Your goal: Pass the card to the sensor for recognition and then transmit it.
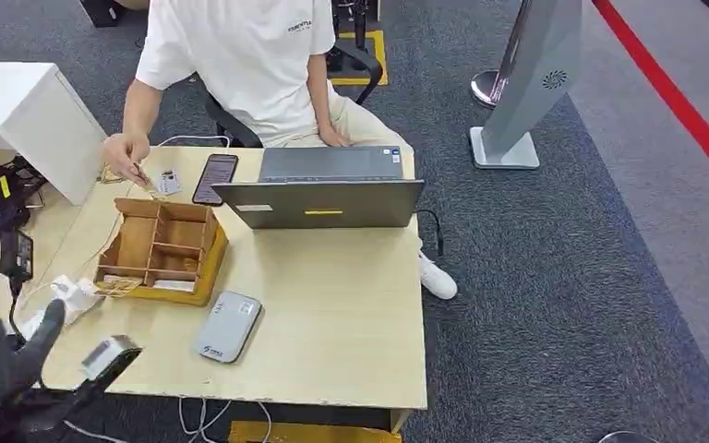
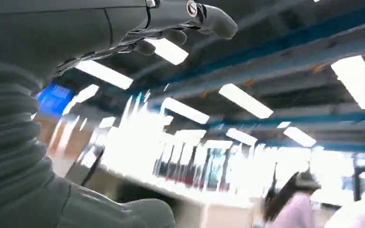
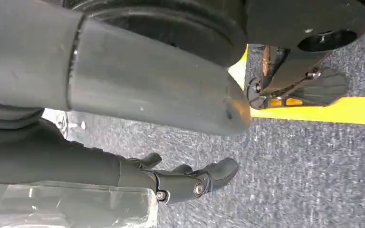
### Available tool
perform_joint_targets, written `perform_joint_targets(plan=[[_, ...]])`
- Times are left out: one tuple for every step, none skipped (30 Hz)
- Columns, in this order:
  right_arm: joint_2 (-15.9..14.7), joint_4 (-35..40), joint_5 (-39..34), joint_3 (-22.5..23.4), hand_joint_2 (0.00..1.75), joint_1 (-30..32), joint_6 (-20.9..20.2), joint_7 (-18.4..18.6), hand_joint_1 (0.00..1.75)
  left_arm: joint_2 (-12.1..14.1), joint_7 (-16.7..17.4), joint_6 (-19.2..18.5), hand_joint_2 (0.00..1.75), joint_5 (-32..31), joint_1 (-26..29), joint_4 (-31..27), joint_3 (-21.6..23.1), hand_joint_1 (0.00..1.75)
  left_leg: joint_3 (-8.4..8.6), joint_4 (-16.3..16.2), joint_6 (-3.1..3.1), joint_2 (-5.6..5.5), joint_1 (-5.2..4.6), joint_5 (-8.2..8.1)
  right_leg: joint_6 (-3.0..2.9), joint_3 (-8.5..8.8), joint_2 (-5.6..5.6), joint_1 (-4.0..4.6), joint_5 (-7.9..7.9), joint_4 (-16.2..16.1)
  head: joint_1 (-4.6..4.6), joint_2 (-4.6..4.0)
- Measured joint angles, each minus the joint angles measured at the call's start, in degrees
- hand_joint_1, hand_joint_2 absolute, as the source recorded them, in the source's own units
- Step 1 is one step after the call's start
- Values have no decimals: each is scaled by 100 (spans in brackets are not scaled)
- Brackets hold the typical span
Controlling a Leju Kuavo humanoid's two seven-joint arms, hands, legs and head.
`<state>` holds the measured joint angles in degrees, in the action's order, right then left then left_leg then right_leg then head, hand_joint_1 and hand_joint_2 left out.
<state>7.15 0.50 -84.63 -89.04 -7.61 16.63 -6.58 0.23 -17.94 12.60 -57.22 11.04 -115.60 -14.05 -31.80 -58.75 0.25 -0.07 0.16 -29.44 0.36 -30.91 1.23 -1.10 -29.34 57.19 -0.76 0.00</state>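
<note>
Left hand (image 1: 0,355) hovers empty, fingers apart, off the table's (image 1: 351,314) near-left corner, right hand (image 3: 180,180) hangs loose over carpet, card (image 1: 168,181) lies by the person's hand (image 1: 126,152) at the far edge, sensor (image 1: 228,325) near the front edge — whether the card awaits scanning or has been passed on, I can't tell

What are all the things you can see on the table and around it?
Light wooden table: one, centre.
Grey laptop: one, open, far side of table.
Brown wooden divided box: one, left of laptop.
Grey flat card sensor: one, near the box, toward the front edge.
Black phone: one, beside the laptop.
Small white card: one, by the person's hand.
White cabinet: one, far left.
Grey standing kiosk: one, on the carpet.
Person in white shirt: one, seated behind the table.
Robot's left hand: grey, raised at the near left, holding nothing.
Robot's right hand: dark, hanging over the carpet, empty.
</note>
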Motion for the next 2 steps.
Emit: perform_joint_targets(plan=[[0,-4,-24,-2,0,2,0,0,0,-184,-299,-453,175,626,-34,7,-718,0,0,0,-1,0,3,0,0,0,0,2,-1,1,-4,0],[0,-4,-24,-7,0,2,0,0,0,-299,-498,-844,175,1165,-126,84,-1470,0,6,0,-1,6,5,1,-1,-1,6,3,0,0,-7,0]])
